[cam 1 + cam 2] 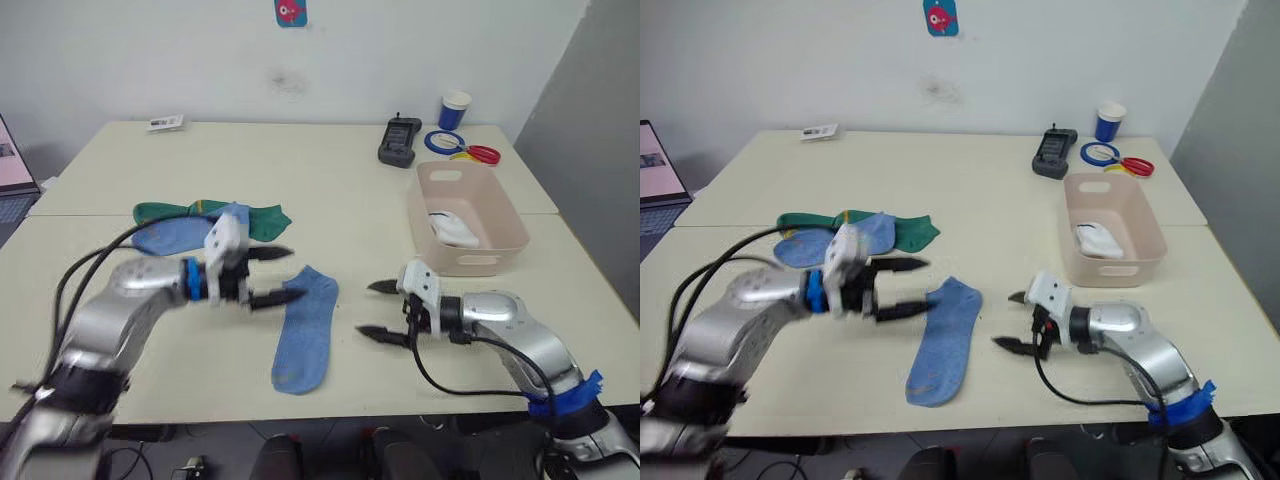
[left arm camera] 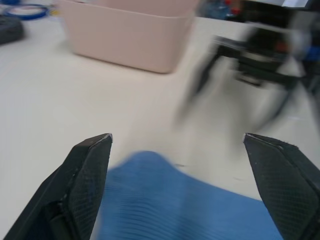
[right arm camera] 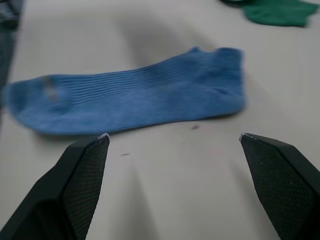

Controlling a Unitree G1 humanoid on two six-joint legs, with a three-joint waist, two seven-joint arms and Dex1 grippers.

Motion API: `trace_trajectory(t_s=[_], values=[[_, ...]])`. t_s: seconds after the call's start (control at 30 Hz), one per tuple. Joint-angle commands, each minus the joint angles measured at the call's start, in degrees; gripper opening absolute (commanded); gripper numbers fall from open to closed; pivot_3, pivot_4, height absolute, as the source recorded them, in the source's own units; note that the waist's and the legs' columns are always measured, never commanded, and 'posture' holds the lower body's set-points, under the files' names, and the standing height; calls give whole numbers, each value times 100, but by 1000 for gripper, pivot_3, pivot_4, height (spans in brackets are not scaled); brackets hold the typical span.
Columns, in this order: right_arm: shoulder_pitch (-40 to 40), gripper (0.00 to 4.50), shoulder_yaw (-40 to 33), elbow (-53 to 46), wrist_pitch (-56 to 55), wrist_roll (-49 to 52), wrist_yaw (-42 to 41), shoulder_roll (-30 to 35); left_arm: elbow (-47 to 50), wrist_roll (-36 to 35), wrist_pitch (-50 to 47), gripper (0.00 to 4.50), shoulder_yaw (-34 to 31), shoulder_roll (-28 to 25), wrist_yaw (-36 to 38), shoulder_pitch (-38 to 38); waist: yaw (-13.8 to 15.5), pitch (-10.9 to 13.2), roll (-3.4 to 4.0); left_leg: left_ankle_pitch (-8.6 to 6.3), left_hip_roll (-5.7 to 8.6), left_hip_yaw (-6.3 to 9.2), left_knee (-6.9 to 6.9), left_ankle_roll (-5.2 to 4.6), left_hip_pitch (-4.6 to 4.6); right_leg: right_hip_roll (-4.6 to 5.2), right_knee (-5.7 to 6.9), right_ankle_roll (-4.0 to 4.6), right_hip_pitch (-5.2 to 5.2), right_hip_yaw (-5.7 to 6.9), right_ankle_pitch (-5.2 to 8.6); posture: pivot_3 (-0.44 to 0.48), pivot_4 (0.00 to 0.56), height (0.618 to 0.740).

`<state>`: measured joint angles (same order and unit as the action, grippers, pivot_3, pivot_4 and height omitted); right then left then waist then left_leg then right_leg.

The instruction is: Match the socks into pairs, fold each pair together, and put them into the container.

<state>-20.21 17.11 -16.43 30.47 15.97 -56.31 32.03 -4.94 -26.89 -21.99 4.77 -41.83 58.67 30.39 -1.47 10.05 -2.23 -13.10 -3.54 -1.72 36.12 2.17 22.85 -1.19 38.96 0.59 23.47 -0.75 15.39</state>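
Observation:
A light blue sock (image 1: 304, 327) lies flat near the table's front middle. My left gripper (image 1: 278, 277) is open just left of its cuff end, fingers pointing right. My right gripper (image 1: 377, 310) is open to the sock's right, a short gap away, fingers pointing left at it. A second light blue sock (image 1: 185, 234) lies at the left on top of dark green socks (image 1: 262, 216). The pale pink container (image 1: 466, 217) stands at the right with a white sock bundle (image 1: 452, 228) inside.
At the back right stand a black device (image 1: 399, 140), a blue-and-white cup (image 1: 454, 109) and blue and red rings (image 1: 460, 148). A small card (image 1: 165, 123) lies at the back left. A seam runs across the table's middle.

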Motion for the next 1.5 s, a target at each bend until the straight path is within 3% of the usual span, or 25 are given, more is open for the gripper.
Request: trace_trajectory(t_s=[0.03, 0.2, 0.4, 0.5, 0.7, 0.8, 1.03, 1.17, 1.37, 1.5], values=[[-101, 4500, 436, -53, -665, -232, -592, 225, -1716, 1111, 866, 4370, 440, 509, -384, 695, -12, 0, 0, 0, 0, -2, 1, 0, 0, -1, 1, 0, 2, -4, 0, 0, 150, 740], [-361, 4500, 596, 404, -1063, -491, -542, -7, -2765, 1575, 1454, 4370, 490, 1020, -293, 1169, -42, 2, -3, 0, -8, 0, 3, -2, 7, -17, 2, 1, 14, -11, -1, 0, 150, 740], [-457, 4500, 59, 729, -841, -443, 139, -369, -2170, 1382, 1335, 4370, 169, 932, -68, 813, -24, 1, -2, 1, -11, -1, 3, 1, 9, -11, 9, 2, 16, -9, -1, 0, 150, 740], [-783, 4500, -312, 1176, -320, -462, 896, -832, -874, 1005, 919, 4370, -189, 642, 32, 89, -72, 1, -2, 1, -13, -10, 4, 1, 4, 9, 13, 3, 15, -20, -2, 0, 150, 740], [-1415, 4500, -421, 1882, 356, -333, 971, -1212, 1469, 479, -234, 4370, -862, 20, -310, -1767, -46, 2, -2, 2, -18, -5, -2, 3, -2, 23, 19, 7, 14, -8, -4, 0, 150, 740], [-1897, 4500, -410, 2484, 478, -346, 941, -1400, 2675, 45, -987, 4370, -1322, -49, -631, -2922, -47, 2, -1, 1, -16, -7, -1, 2, -1, 33, 16, 6, 14, -14, -3, 0, 150, 740], [-2792, 4500, -146, 4033, 182, -460, 409, -1856, 4168, -581, -2045, 4370, -1835, 127, -1340, -4652, -28, 2, -1, 0, -14, -5, -3, 0, -2, 34, 10, 6, 12, -13, -4, 0, 150, 740], [-3505, 4500, -8, 5658, -528, -751, 186, -2378, 4662, -871, -2503, 4370, -1692, 163, -1532, -5354, -51, 2, -1, 0, -13, -5, -3, 0, -4, 33, 10, 9, 13, -14, -4, 0, 150, 740], [-4103, 4500, -210, 7359, -1190, -1081, 339, -2888, 4206, -469, -2406, 4370, -1064, 440, -2072, -5081, -28, -3, 7, 0, -12, -6, -4, 0, -7, 28, 10, 20, 9, -9, -7, 0, 150, 740], [-4306, 3532, -404, 7966, -1375, -1150, 383, -3064, 3966, -338, -2222, 3453, -867, 510, -2139, -5075, -34, -18, 16, 0, -10, -9, -4, 0, -18, 32, 10, 20, -1, -16, -8, 0, 150, 740]])
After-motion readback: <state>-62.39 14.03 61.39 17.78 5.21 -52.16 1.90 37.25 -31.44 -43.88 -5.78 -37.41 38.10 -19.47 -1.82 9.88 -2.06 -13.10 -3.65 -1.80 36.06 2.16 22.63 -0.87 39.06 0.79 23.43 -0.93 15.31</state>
